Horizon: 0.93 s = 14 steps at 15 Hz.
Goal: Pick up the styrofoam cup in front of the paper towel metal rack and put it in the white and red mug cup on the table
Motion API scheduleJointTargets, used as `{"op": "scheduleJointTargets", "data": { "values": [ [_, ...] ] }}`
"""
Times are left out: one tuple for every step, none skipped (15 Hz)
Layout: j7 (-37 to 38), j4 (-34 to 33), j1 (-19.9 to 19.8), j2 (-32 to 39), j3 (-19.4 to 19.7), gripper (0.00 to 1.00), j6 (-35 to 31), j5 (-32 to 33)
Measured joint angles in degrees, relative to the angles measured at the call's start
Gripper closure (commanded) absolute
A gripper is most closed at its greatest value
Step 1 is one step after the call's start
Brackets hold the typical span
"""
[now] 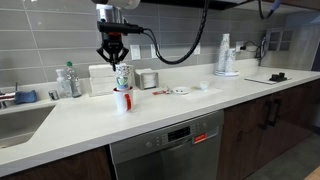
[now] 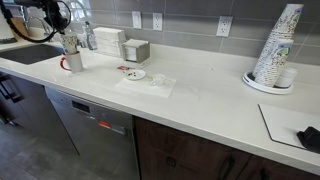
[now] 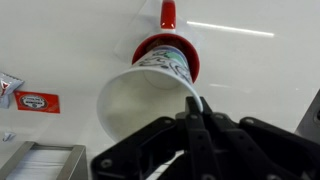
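The styrofoam cup point(image 3: 150, 95) is white with greenish print on its side. My gripper point(image 3: 195, 108) is shut on its rim and holds it tilted over the white mug point(image 3: 185, 52), whose red handle points away. In an exterior view the cup point(image 1: 123, 76) hangs under the gripper point(image 1: 113, 58) with its base at the mouth of the mug point(image 1: 121, 100). In an exterior view the cup point(image 2: 71, 44) and the mug point(image 2: 72, 62) stand at the far end of the counter; the gripper itself is hard to make out there.
A napkin dispenser point(image 1: 101, 79), a metal container point(image 1: 148, 79), bottles point(image 1: 68, 82) and a sink point(image 1: 20, 120) sit nearby. A small plate point(image 2: 133, 73) and ketchup packets point(image 3: 36, 101) lie on the counter. A tall stack of cups point(image 2: 275, 45) stands far off.
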State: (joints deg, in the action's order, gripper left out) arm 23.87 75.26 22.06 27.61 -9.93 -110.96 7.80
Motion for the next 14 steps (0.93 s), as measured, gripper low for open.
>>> {"op": "scheduleJointTargets", "data": {
  "values": [
    [-0.16, -0.13, 0.07, 0.47, 0.01, 0.71, -0.19, 0.0],
    [-0.26, -0.24, 0.16, 0.87, 0.06, 0.7, -0.41, 0.05],
    [-0.33, -0.33, 0.24, 1.17, 0.09, 0.64, -0.56, 0.06],
    [-0.49, -0.38, 0.3, 1.28, 0.09, 0.57, -0.58, 0.05],
    [-0.69, -0.51, 0.4, 1.2, 0.09, 0.49, -0.5, 0.05],
    [-0.87, -0.83, 0.53, 0.99, 0.08, 0.42, -0.03, 0.05],
    [-0.99, -1.29, 0.65, 0.56, 0.05, 0.33, 1.37, -0.04],
    [-0.99, -1.77, 0.77, -0.08, 0.04, 0.26, 3.4, -0.11],
    [-0.97, -1.93, 0.78, -1.04, 0.0, 0.19, 5.88, -0.24],
    [-0.85, -1.92, 0.7, -2.17, 0.0, 0.11, 8.66, -0.66],
    [-0.64, -1.82, 0.51, -3.29, 0.01, 0.04, 11.0, -1.17],
    [-0.45, -1.51, 0.17, -4.47, 0.1, 0.0, 12.72, -1.7],
    [-0.33, -1.03, -0.35, -5.63, 0.22, 0.0, 13.78, -2.38],
    [-0.26, -0.31, -1.06, -6.81, 0.43, 0.0, 14.1, -3.01]
  ]
}}
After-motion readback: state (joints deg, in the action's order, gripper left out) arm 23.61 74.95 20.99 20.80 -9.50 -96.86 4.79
